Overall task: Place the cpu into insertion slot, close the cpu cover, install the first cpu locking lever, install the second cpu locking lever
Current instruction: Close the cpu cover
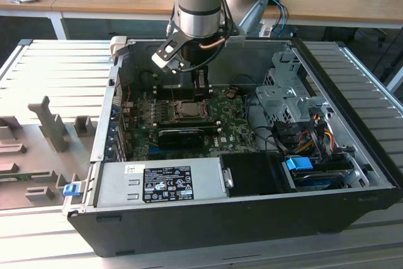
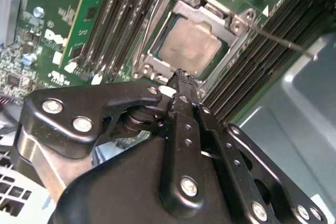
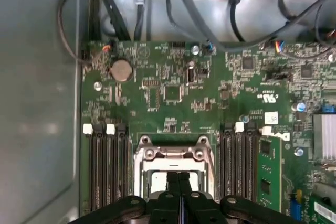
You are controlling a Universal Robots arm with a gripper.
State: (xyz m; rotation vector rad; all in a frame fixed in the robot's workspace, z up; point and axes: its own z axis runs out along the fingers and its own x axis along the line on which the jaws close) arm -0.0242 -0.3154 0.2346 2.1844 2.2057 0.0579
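Cpu [image 2: 190, 45] lies flat in the insertion slot [image 2: 223, 57] in the second wrist view. Its silver-grey top shows through the window of the cpu cover [image 2: 234, 34], which lies down over it. The gripper [image 2: 181, 75] hangs at the frame's edge with its fingers [image 2: 185, 119] pressed together on nothing; whether they touch the frame cannot be told. A locking lever [image 2: 283, 40] — a thin metal rod — juts out across the memory slots [image 2: 257, 61]. The chip is probably light, stiff and smooth-topped but fragile underneath, so best taken by its edges. The lever looks springy and is likely best pushed near its free end.

In the first wrist view the closed fingertips cover the middle of the socket window. Green motherboard [image 3: 210, 119], a coin battery [image 3: 122, 70] and dark cables [image 3: 189, 3] lie beyond — tight quarters, with slots on both sides.

In the exterior view the arm [image 1: 198, 4] reaches down into an open computer case [image 1: 220, 225] resting on a grey slatted table [image 1: 56, 74]. A power supply [image 1: 157, 182] lies near the case's front wall, and wooden desks [image 1: 94, 1] stand behind.
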